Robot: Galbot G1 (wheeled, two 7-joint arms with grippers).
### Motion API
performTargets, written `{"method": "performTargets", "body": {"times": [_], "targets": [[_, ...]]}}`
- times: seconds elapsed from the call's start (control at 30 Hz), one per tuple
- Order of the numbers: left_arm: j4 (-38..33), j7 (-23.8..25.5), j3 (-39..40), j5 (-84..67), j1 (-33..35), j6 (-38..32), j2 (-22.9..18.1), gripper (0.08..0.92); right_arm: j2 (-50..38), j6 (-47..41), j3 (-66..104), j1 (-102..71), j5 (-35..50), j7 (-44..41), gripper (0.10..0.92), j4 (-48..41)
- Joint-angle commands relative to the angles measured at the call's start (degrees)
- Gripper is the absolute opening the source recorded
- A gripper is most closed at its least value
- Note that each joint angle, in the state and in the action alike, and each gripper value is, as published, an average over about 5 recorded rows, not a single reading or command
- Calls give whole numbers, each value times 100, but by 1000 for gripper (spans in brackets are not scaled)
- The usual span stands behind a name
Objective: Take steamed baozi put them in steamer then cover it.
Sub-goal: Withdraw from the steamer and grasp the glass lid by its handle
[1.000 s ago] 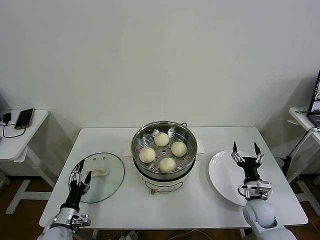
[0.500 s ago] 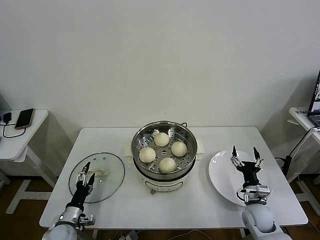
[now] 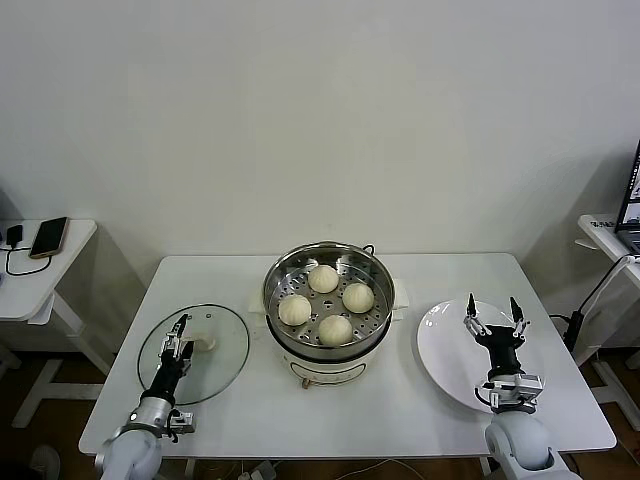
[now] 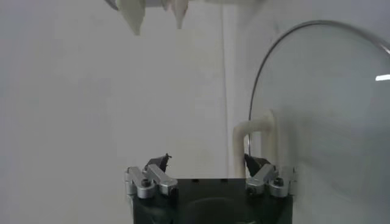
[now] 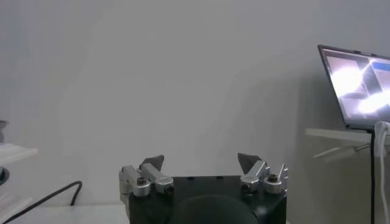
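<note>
Head view: four steamed baozi (image 3: 328, 302) are already seated in the steamer (image 3: 328, 262) at the table's (image 3: 400, 400) middle. Toward the left edge the cover (image 3: 215, 345) lies flat, approached by the wide-spread left gripper (image 3: 180, 333). Over the white plate (image 3: 440, 360), the right gripper (image 3: 492, 312) is held wide and empty.

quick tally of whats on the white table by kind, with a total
steamed baozi: 4, all in the steamer
steamer: 1
glass cover: 1, lying flat on the white table
white plate: 1
total: 7
</note>
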Motion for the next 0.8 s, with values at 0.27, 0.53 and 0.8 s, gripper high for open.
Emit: {"method": "performTargets", "body": {"times": [0.27, 0.53, 0.8], "targets": [[869, -94, 35, 94, -557, -213, -132, 740, 46, 22, 59, -47, -55, 4, 823, 21], [809, -154, -4, -62, -533, -271, -143, 506, 61, 22, 61, -29, -70, 10, 823, 35], [259, -138, -112, -403, -370, -244, -34, 273, 110, 28, 39, -15, -102, 20, 823, 44]]}}
